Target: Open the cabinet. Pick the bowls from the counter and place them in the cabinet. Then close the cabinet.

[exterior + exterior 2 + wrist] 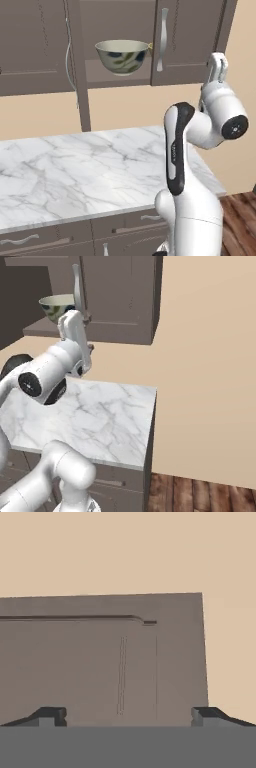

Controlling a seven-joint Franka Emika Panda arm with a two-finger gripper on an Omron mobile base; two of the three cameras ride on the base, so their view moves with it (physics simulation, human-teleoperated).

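Note:
The cabinet's left door (82, 75) stands swung out and is seen edge-on, while its right door (192, 40) (120, 296) (100, 662) is closed. On the shelf inside sits the pale bowl with dark leaf marks (121, 56) (54, 306). A thin mustard-yellow sliver (149, 47) peeks out beside it at the right door's edge; the rest of that bowl is hidden. My gripper (218, 60) (70, 318) (130, 716) is raised in front of the right door, near its silver handle (161, 40) (77, 283). It is open, with nothing between the fingers.
The white marble counter (75, 165) (110, 416) runs below the cabinet and ends at its right edge by the beige wall. Low drawers (45, 242) (110, 483) sit under it. Wooden floor (240, 220) (200, 493) lies to the right.

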